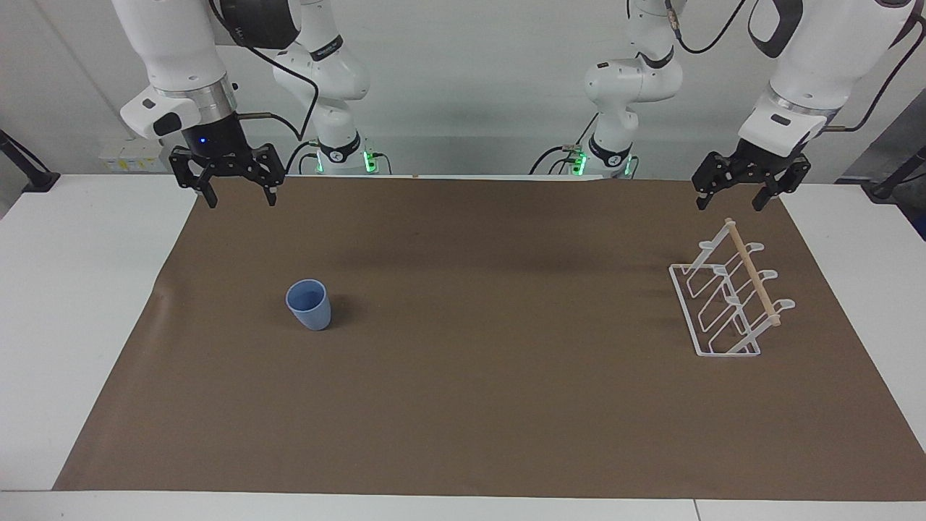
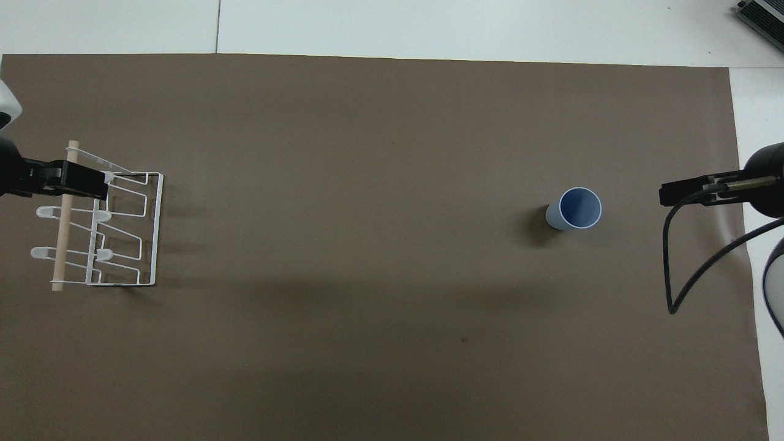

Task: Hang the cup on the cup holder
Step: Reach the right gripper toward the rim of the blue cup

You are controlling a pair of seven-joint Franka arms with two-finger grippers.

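Note:
The cup (image 1: 309, 305) is a small light-blue tumbler. It stands upright, mouth up, on the brown mat toward the right arm's end; it also shows in the overhead view (image 2: 574, 209). The cup holder (image 1: 729, 304) is a white wire rack with a wooden dowel. It stands on the mat toward the left arm's end and holds no cup; it also shows in the overhead view (image 2: 116, 229). My right gripper (image 1: 240, 194) is open and empty, raised over the mat's edge by the robots. My left gripper (image 1: 731, 197) is open and empty, raised above the rack without touching it.
The brown mat (image 1: 492, 376) covers most of the white table (image 1: 65, 289). A black cable (image 2: 692, 275) loops off the right arm over the mat's end.

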